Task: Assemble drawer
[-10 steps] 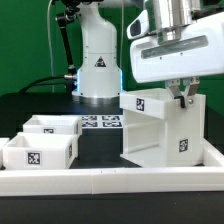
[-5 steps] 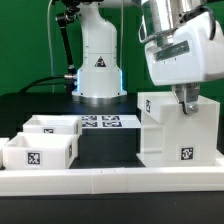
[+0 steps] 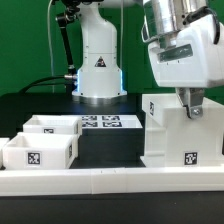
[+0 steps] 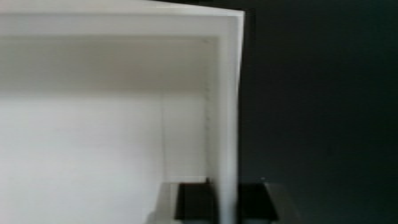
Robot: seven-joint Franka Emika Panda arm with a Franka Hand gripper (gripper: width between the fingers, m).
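Farthest from the box [image 3: 185, 135], off toward the exterior view's left, we see the front tray [image 3: 40, 152]. It is small, white and open-topped, has a square tag on its face, and rests on the black surface [image 3: 22, 108]. The back tray [image 3: 55, 124] sits just behind it and a little nearer the box. The two look to be touching, though we cannot be sure from this angle.

Between the trays and the box, the marker board [image 3: 100, 122] lies flat on the surface. The arm's white base [image 3: 98, 62] stands beyond it, farther back than the box. A long low white rail [image 3: 100, 180] runs across the foreground and passes just in front of the box.

The box itself stands upright at the exterior view's right, well apart from both trays, with one tag low on its front face. Above it hangs the arm's bulky white wrist, and the fingers [image 3: 190, 101] reach down onto the box's top edge.

In the wrist view, the box's thin wall [image 4: 228, 100] runs straight between the two dark fingers. One sits on each side of it, closed on that wall. The white inner face of the box is on one side and the dark surface on the other.
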